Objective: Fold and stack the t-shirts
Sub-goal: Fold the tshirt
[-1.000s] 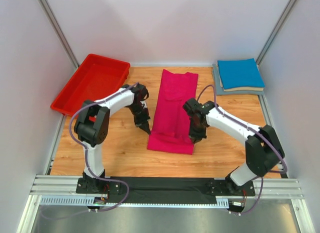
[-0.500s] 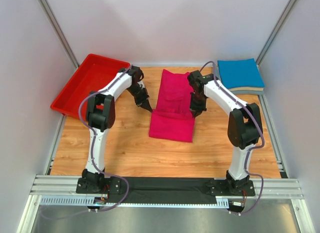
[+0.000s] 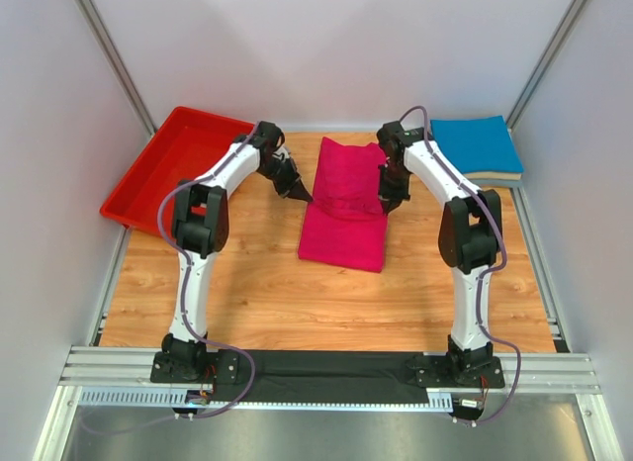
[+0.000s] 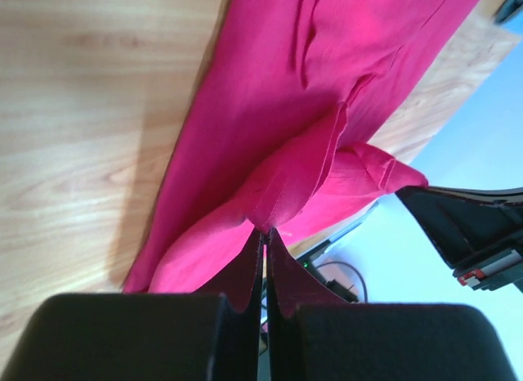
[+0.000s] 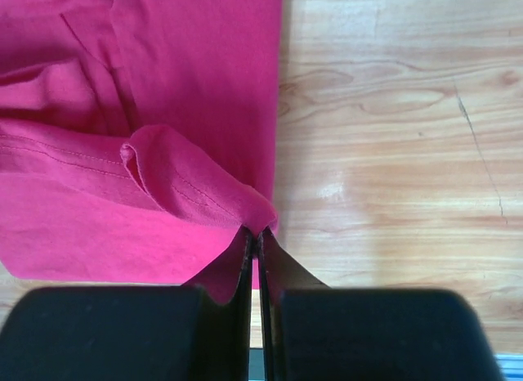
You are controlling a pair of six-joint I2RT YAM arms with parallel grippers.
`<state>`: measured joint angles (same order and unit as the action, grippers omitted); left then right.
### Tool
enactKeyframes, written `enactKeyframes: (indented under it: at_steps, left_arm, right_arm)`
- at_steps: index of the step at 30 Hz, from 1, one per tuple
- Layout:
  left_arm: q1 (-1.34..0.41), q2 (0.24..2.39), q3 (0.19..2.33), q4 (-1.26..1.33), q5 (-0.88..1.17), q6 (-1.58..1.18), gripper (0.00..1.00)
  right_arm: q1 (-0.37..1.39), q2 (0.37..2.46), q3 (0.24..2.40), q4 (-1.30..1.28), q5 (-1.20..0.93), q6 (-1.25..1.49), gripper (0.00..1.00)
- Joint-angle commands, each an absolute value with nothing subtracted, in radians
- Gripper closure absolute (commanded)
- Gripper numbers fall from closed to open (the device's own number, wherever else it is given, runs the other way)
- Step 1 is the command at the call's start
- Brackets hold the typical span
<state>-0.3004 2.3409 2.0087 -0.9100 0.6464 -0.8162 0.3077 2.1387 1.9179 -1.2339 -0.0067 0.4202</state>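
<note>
Two tools, state?
— Both fully closed: left tool and right tool each pinch a hem corner of the large plain magenta-pink cloth t-shirt, mid-worktop.
Change noted?
— Hem carried from the near end up over the body; half-fold nearly laid. The folded bright blue cloth t-shirt waits far right.

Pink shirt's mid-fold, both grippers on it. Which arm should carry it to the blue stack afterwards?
Right, probably. The right gripper, shut on the pink shirt's right edge, is nearer the blue stack in the far right corner. The left gripper holds the opposite edge, nearer the red bin.
</note>
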Motion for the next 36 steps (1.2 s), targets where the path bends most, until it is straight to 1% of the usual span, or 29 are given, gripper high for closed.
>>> enactKeyframes:
  at_steps: [1,12,24,25,26,27,28,29,30,31,32,35,36]
  left_arm:
    - [-0.299,2.371,2.075,-0.861,0.652,-0.873,1.00]
    - [-0.290,2.445,2.163,-0.896,0.589,-0.899,1.00]
    - [-0.276,2.487,2.181,-0.832,0.598,-0.936,1.00]
    - [-0.276,2.487,2.183,-0.810,0.600,-0.934,0.98]
    - [-0.276,2.482,2.184,-0.792,0.609,-0.931,0.89]
    - [-0.276,2.476,2.192,-0.776,0.614,-0.925,0.83]
    - [-0.275,2.473,2.198,-0.756,0.617,-0.920,0.78]
    - [-0.273,2.470,2.206,-0.750,0.633,-0.898,0.72]
    - [-0.265,2.464,2.229,-0.753,0.638,-0.881,0.70]
    - [-0.259,2.456,2.241,-0.814,0.628,-0.861,0.55]
    - [-0.253,2.444,2.232,-0.837,0.596,-0.810,0.52]
    - [-0.235,2.352,2.128,-0.856,0.536,-0.746,0.51]
    - [-0.235,2.303,2.105,-0.865,0.517,-0.697,0.50]
  right_arm:
    - [0.284,2.166,1.982,-1.233,-0.029,0.391,1.00]
    - [0.236,2.244,2.052,-1.192,-0.078,0.357,1.00]
    - [0.224,2.290,2.083,-1.115,-0.135,0.339,0.99]
    - [0.222,2.302,2.092,-1.111,-0.140,0.339,0.98]
    - [0.221,2.307,2.103,-1.111,-0.143,0.337,0.95]
    - [0.215,2.312,2.124,-1.109,-0.129,0.341,0.92]
    - [0.209,2.312,2.132,-1.109,-0.126,0.357,0.87]
    - [0.204,2.307,2.137,-1.108,-0.127,0.367,0.79]
    - [0.198,2.301,2.134,-1.101,-0.139,0.377,0.77]
    - [0.184,2.277,2.128,-1.095,-0.149,0.388,0.75]
    - [0.183,2.260,2.117,-1.094,-0.156,0.397,0.68]
    - [0.178,2.186,2.037,-1.086,-0.178,0.379,0.56]
    - [0.179,2.166,2.011,-1.082,-0.195,0.374,0.56]
